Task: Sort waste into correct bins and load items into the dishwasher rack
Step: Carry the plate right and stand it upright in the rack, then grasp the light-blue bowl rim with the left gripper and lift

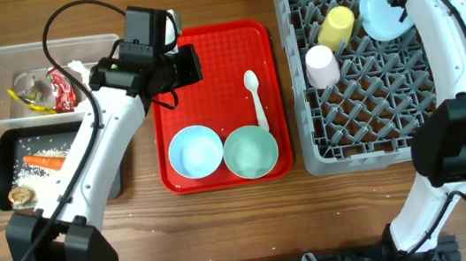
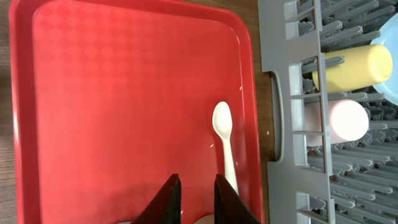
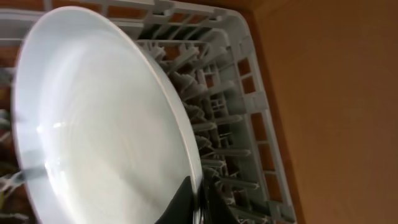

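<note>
Right gripper [image 3: 198, 200]: pinching the white plate [image 3: 106, 124] by its rim, plate tilted at a corner of the dishwasher rack [image 3: 231, 118].
Left gripper [image 2: 196, 182]: fingers slightly parted (nothing between them), above the red tray [image 2: 112, 93].
White spoon [image 2: 222, 134]: flat on the tray, well below the left fingers.

Tilted white plate [image 3: 106, 137] leans in grey rack [image 1: 366, 123].
</note>
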